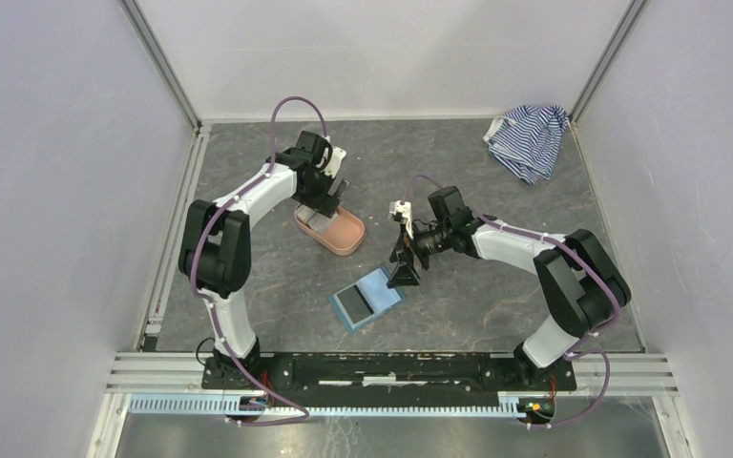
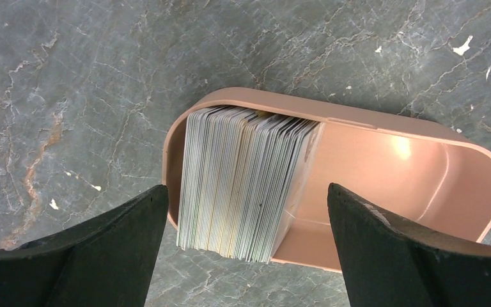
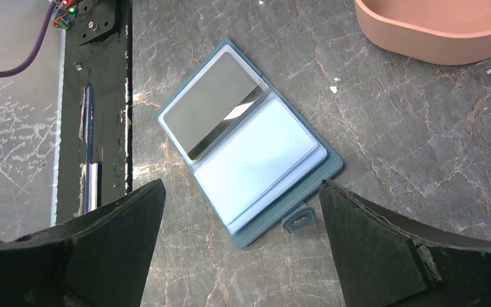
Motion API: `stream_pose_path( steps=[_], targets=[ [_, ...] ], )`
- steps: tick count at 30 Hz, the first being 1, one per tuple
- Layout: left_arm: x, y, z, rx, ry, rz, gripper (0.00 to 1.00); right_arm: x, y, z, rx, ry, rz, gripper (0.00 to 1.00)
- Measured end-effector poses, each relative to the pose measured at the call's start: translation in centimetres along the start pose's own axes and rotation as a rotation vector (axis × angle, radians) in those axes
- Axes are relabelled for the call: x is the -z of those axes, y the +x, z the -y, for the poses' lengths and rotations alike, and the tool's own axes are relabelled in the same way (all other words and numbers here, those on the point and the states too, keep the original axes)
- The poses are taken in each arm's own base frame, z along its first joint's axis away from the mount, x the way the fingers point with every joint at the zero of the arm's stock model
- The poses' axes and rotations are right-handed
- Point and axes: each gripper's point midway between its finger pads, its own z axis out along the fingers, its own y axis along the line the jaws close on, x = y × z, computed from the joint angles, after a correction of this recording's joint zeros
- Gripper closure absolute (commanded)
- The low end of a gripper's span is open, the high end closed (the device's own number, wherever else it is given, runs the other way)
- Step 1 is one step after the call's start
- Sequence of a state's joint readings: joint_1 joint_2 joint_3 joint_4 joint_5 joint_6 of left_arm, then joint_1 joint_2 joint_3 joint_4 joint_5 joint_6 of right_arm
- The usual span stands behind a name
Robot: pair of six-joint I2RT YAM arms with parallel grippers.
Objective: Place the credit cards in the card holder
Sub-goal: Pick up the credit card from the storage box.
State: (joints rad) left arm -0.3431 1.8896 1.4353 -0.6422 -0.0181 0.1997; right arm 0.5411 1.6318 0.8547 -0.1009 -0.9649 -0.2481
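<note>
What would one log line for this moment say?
left gripper open over credit cards in pink tray | right gripper open over card holder, lying open | nothing held

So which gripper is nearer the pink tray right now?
Left. The left gripper hangs open right above the tray, over its stack of credit cards. The right gripper hangs open above the opened card holder, off to the tray's side.

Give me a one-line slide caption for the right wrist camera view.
Open right gripper above the teal card holder, lying unfolded on the grey marbled table, salmon-pink tray at top right.
</note>
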Motion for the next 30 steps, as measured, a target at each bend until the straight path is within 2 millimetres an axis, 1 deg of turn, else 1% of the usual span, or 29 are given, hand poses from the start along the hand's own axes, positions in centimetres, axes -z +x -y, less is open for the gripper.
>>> stream_pose_path(
  steps=[5, 13, 20, 23, 30],
  targets=[
    [0.0, 0.3, -0.2, -0.001, -0.012, -0.012, 0.00, 0.0, 0.0, 0.0, 0.000, 0.000, 0.000, 0.02],
    [-1.1, 1.3, -1.0, -0.009, -0.072, -0.061, 0.00, 0.0, 0.0, 0.0, 0.000, 0.000, 0.000, 0.02],
    [-1.0, 1.3, -1.1, -0.015, -0.092, -0.067, 0.12, 0.0, 0.0, 0.0, 0.000, 0.000, 0.000, 0.02],
    [-0.9, 1.3, -1.1, -0.021, -0.103, -0.069, 0.13, 0.0, 0.0, 0.0, 0.000, -0.001, 0.000, 0.02],
    [-0.3, 1.0, -1.9, -0.020, -0.147, -0.061, 0.17, 0.0, 0.0, 0.0, 0.000, -0.001, 0.000, 0.02]
  ],
)
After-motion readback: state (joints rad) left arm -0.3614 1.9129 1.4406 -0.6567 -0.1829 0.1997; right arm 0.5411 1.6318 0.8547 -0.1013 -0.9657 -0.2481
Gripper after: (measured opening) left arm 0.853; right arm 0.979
